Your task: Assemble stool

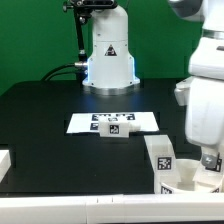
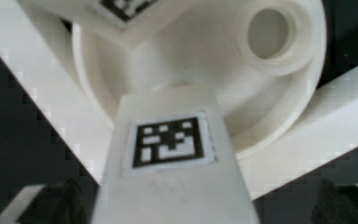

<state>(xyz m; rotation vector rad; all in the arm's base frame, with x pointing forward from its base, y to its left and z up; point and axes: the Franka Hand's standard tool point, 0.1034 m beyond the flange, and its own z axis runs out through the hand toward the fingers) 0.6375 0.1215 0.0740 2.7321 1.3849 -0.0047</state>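
Observation:
The stool's round white seat disc lies at the exterior view's lower right, and it fills the wrist view with an open socket hole. One tagged white leg stands in the disc, and its tagged end shows in the wrist view. My gripper is low over the disc. It is shut on a second tagged leg, which runs out from between the dark fingers towards the disc. In the exterior view the arm hides most of this held leg.
The marker board lies mid-table with a small lone tagged block at its front edge. A white rail runs along the table's near edge, and white rail pieces flank the disc. The robot base stands behind.

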